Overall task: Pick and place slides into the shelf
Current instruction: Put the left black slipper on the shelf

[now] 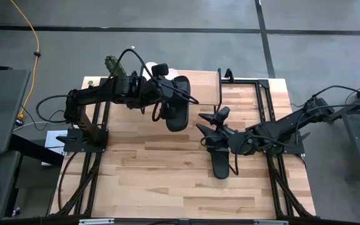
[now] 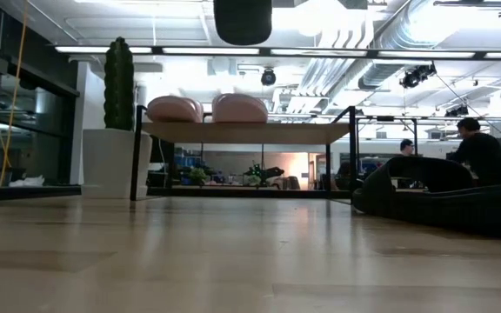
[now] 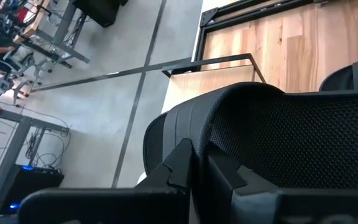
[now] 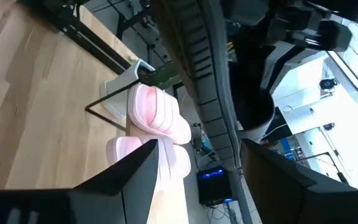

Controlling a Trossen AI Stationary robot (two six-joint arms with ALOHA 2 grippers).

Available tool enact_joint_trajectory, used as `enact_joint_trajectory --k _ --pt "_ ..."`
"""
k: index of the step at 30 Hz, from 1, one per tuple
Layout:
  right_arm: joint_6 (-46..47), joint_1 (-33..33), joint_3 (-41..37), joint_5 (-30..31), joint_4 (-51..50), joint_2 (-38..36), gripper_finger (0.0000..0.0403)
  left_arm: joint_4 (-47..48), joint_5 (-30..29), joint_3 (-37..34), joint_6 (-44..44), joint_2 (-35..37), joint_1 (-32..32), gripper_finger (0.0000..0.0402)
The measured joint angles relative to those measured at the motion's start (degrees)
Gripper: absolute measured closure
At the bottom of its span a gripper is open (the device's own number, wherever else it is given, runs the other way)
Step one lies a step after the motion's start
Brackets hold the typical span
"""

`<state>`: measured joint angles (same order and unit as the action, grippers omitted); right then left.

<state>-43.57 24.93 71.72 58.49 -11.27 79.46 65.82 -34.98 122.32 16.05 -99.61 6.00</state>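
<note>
On the left, the left gripper (image 1: 167,103) is carrying a black slide (image 1: 178,105) in the air, its fingers (image 3: 185,163) clamped on the slide's strap. The slide is hanging just short of the shelf (image 1: 202,87), which is standing at the table's (image 1: 142,169) far edge with two pink slides (image 2: 207,109) already sitting side by side on its top board. The carried slide's long axis is running from near to far, toe toward the shelf, so the coming move looks like a short push toward the far edge, onto the free board to the right of the pink pair. Further right, the right gripper (image 1: 220,134), fingers partly open and empty, is hovering over the second black slide (image 1: 220,159), which is lying near the table's middle, pointing the same way.
</note>
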Motion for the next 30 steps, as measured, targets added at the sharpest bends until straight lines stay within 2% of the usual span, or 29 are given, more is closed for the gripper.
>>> enact_joint_trajectory --k 7,17,21,30 --pt "-0.5 0.7 0.0 -1.8 2.6 -0.1 0.0185 0.1 -0.1 0.0 0.0 0.0 0.0 0.0397" --pt "-7.5 3.3 0.0 -2.2 9.8 0.2 0.0185 -0.1 0.1 0.0 -0.4 0.0 0.0 0.0394" --pt "-7.8 3.3 0.0 -4.8 10.3 0.2 0.0185 -0.2 2.8 0.0 -0.7 0.0 0.0 0.0397" --pt "-7.9 2.1 2.7 -6.5 10.3 3.0 0.0185 -2.4 3.7 0.0 -1.3 -0.1 0.0 0.0392"
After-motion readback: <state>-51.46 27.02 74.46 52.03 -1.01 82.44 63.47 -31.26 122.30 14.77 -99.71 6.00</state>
